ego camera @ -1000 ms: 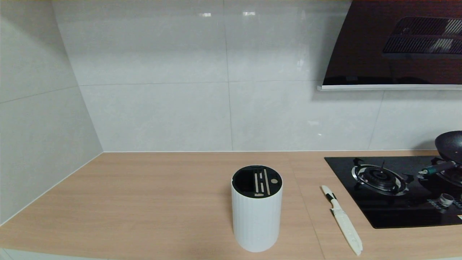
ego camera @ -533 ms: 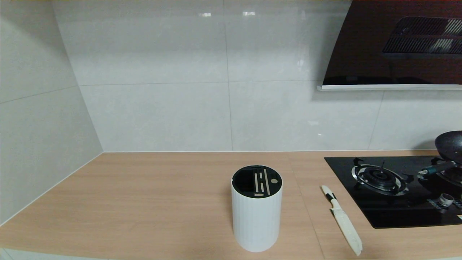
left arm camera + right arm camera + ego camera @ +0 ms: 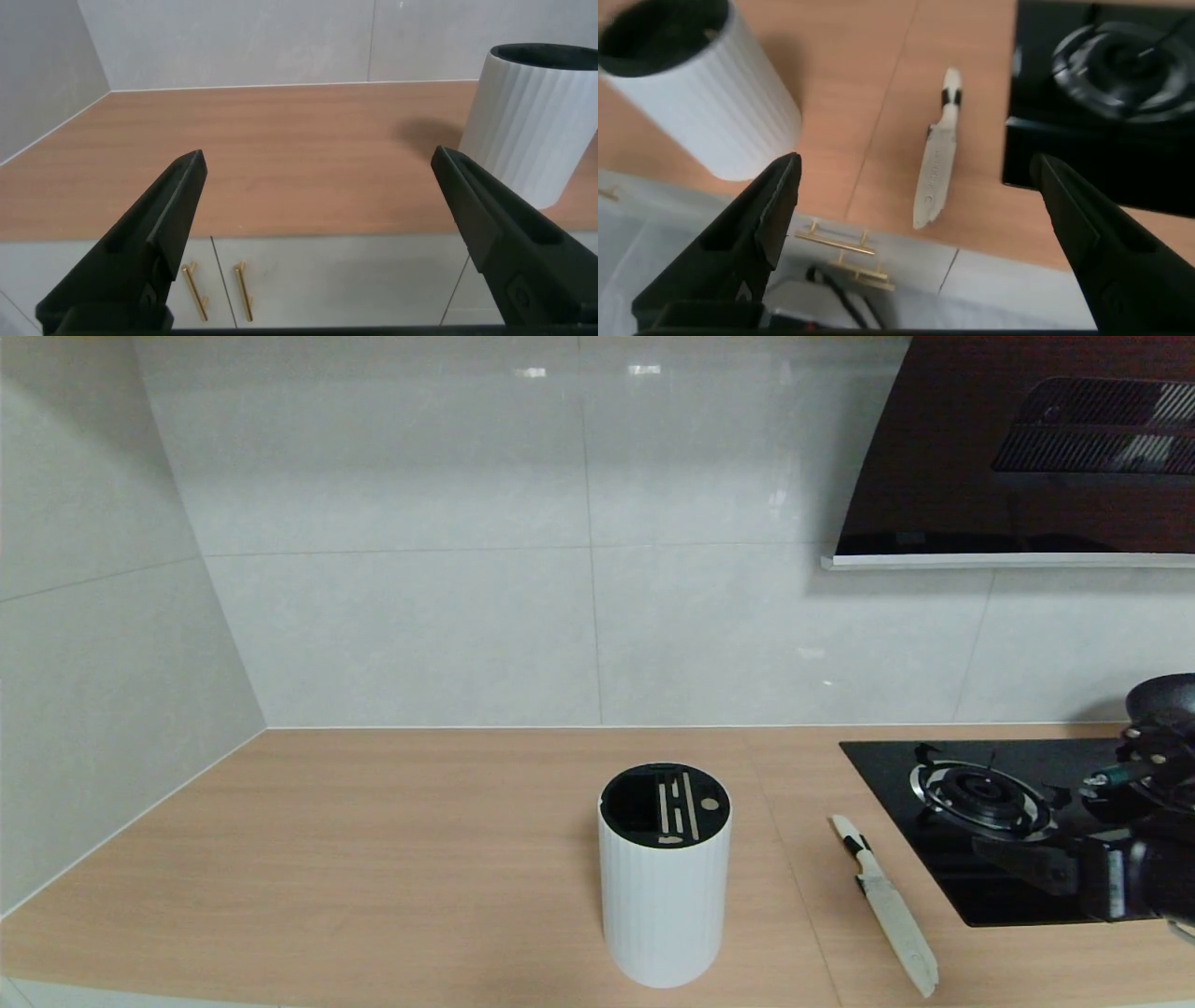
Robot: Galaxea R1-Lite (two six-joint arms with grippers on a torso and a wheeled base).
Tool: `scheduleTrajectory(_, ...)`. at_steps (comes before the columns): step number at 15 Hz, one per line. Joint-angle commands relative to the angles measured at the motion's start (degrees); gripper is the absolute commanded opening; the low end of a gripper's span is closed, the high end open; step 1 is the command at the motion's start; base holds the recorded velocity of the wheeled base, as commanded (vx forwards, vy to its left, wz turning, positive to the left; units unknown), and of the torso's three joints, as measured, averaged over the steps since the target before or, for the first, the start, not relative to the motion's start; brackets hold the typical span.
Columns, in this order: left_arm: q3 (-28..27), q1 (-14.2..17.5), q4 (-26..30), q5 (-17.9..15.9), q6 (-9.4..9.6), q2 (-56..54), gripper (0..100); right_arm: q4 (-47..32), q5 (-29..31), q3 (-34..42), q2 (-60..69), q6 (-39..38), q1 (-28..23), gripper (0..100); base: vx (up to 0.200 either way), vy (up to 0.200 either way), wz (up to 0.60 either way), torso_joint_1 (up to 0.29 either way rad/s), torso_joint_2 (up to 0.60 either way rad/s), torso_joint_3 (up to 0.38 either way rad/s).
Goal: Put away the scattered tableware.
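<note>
A kitchen corner with pale wall tiles carries a wooden desk (image 3: 420, 859), a dark range hood (image 3: 980, 457) on the wall and a black gas hob (image 3: 896, 756) set into the desk. A dark wok (image 3: 1162, 695) sits on the far burner; its inside cannot be seen.

The left gripper (image 3: 318, 163) hangs off the desk's front edge above the cabinet handles (image 3: 196, 289), its two dark fingers spread wide with nothing between them. Ahead of it, toward the other arm's side, stands the white ribbed holder (image 3: 664, 896), upright, with a black top cut by narrow slots and one larger dark opening. Nothing sticks out of the slots, and what lies deeper in the opening cannot be told.

The right gripper (image 3: 915, 177) hovers above the desk's front edge, fingers likewise spread wide and holding nothing. The knife (image 3: 887, 905), pale with a black band on its handle, lies flat on the desk below it, in line with the gap between its fingers. The holder lies off one finger and the hob off the other, both apart from the knife.
</note>
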State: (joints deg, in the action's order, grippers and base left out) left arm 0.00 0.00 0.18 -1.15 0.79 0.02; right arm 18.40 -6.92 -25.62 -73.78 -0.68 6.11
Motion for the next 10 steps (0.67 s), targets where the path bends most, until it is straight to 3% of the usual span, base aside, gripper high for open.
scheduleTrajectory(1, 0.0, 0.0, 0.0, 0.0, 0.0, 0.0, 100, 10.1, 0.2, -3.7, -22.2, 0.1, 0.6, 100, 0.0, 0.0, 0.0, 0.0, 0.0, 0.0)
scheduleTrajectory(6, 0.0, 0.0, 0.0, 0.0, 0.0, 0.0, 100, 25.3, 3.4, -5.0, -40.8, 0.0, 0.6, 100, 0.0, 0.0, 0.0, 0.0, 0.0, 0.0)
scheduleTrajectory(10, 0.0, 0.0, 0.0, 0.0, 0.0, 0.0, 100, 31.6, 4.4, -6.3, -49.4, 0.2, 0.7, 100, 0.0, 0.0, 0.0, 0.0, 0.0, 0.0)
